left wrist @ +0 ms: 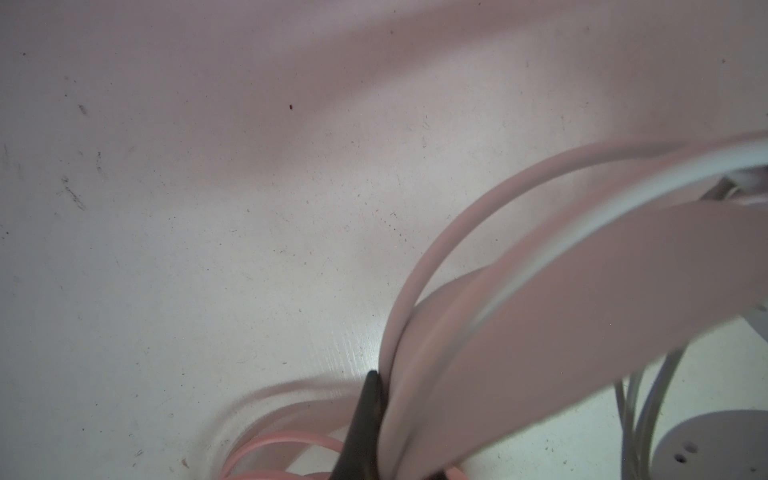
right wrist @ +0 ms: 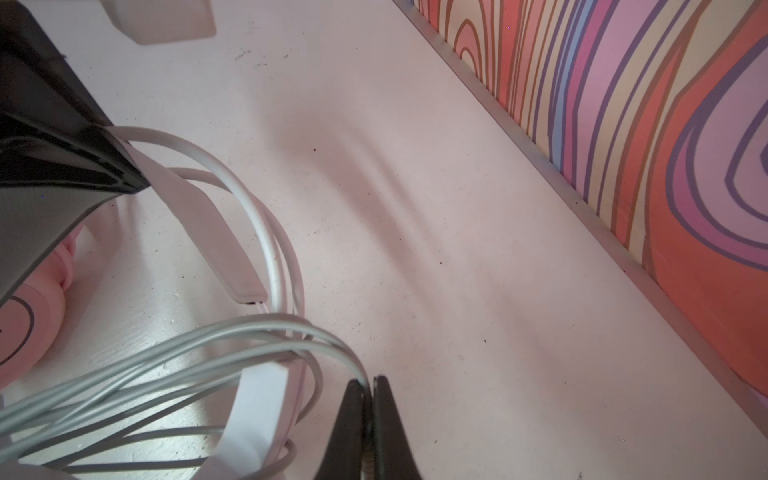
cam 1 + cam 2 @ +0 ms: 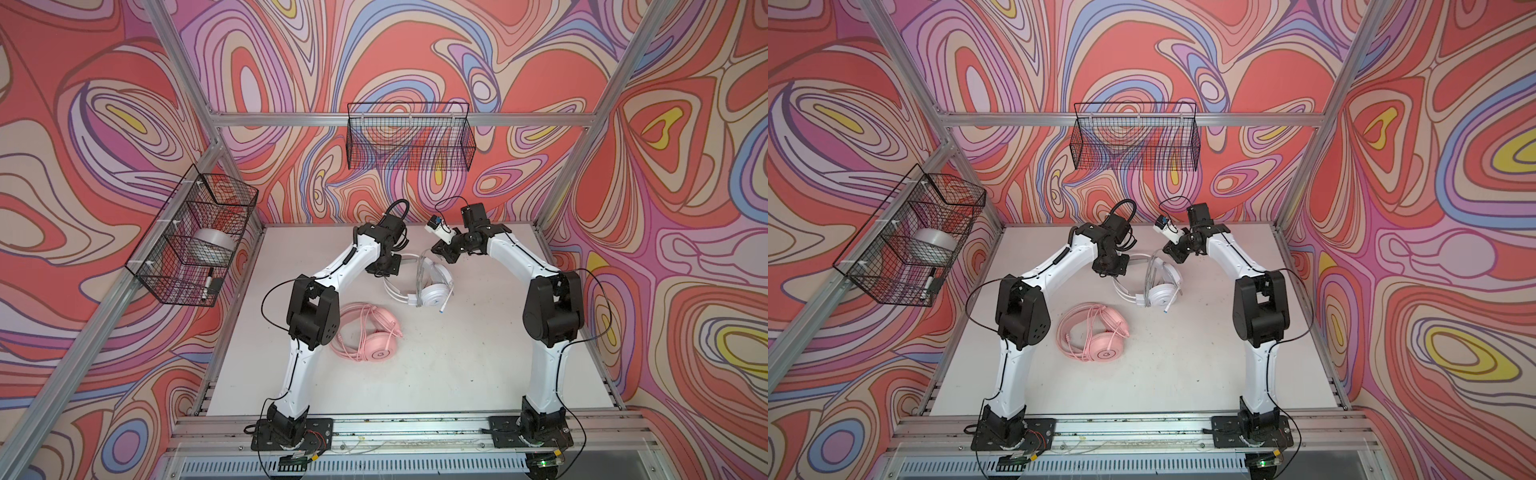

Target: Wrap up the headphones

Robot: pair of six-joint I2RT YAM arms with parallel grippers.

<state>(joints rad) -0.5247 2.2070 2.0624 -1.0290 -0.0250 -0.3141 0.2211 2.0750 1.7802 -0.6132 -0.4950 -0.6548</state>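
The white headset point(image 3: 432, 293) is being wrapped: headband point(image 1: 540, 311) clamped by the left end effector point(image 3: 384, 269), grey cable point(image 2: 208, 345) pinched by the right end effector point(image 2: 368, 388); another turn is probably needed.

We see a pink headset point(image 3: 376, 351), pink throughout, and a white headset point(image 3: 434, 297) with a pale grey cable point(image 2: 266, 319). The counter point(image 3: 457, 353) is scuffed off-white. The walls point(image 3: 415, 54) swirl coral, lilac, blue and yellow; the wire baskets point(image 3: 409, 143) are black.

Bare table point(image 3: 457, 365) (beside pink headset point(image 3: 380, 353))
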